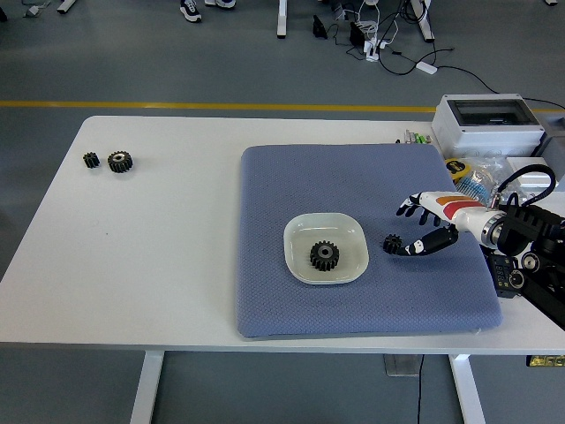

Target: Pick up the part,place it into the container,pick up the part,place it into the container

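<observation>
A white square bowl sits on the blue mat, with one black gear lying inside it. A smaller black gear rests on the mat just right of the bowl. My right hand hovers beside that small gear, fingers spread, thumb low near the gear, holding nothing. Two more black gears, a tiny one and a larger one, lie at the table's far left. The left hand is out of view.
A grey electrical box stands at the back right, with a pile of bagged parts and cables in front of it. My right arm's black links occupy the right edge.
</observation>
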Available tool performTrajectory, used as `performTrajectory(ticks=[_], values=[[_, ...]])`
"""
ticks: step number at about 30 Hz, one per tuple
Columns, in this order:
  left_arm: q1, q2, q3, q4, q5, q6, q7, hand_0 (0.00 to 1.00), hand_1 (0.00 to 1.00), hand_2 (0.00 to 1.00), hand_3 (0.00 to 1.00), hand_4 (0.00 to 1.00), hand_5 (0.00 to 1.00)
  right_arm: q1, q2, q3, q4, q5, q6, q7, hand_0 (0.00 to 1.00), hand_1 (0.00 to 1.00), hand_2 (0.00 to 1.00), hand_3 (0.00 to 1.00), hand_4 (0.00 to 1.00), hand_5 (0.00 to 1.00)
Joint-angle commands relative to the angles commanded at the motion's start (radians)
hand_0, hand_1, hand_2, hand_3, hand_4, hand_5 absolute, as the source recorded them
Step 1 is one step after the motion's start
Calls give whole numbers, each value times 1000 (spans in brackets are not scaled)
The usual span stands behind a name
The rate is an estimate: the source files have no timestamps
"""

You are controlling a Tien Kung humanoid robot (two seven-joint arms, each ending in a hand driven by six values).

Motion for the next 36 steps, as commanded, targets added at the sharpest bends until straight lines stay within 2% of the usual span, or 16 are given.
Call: performTrajectory(ticks=[1, 6, 7, 14, 30, 31, 36], values=[[1, 0, -1, 0, 1, 0, 0, 706, 684, 724, 589, 706, 655, 2, 2, -6, -2, -1, -3, 2, 360, 539, 657, 631, 998, 408], [6, -1, -14, 0, 12, 1, 3, 706, 684, 724, 589, 706, 655, 11, 16, -38, -18, 5, -21, 12, 360, 539, 657, 631, 998, 408], [6, -2, -17, 0, 15, 1, 3, 707, 684, 724, 589, 709, 657, 13, 25, -45, -30, 7, -33, 17, 337, 515, 609, 568, 946, 366], [2, -3, -13, 0, 12, 1, 3, 706, 684, 725, 589, 707, 654, 19, 55, -74, -77, 11, -66, 29, 331, 505, 597, 559, 925, 353], [1, -5, -31, 0, 31, 2, 8, 706, 684, 724, 588, 710, 656, 17, 85, -91, -155, 74, -99, 62, 300, 470, 555, 547, 885, 326], [2, -6, -33, 0, 33, 3, 9, 706, 684, 724, 588, 710, 656, 17, 85, -91, -157, 75, -99, 65, 285, 450, 513, 508, 761, 252], [-3, -5, -43, 0, 44, 5, 13, 706, 684, 724, 588, 710, 656, 16, 88, -93, -162, 70, -104, 78, 285, 450, 513, 508, 761, 252]])
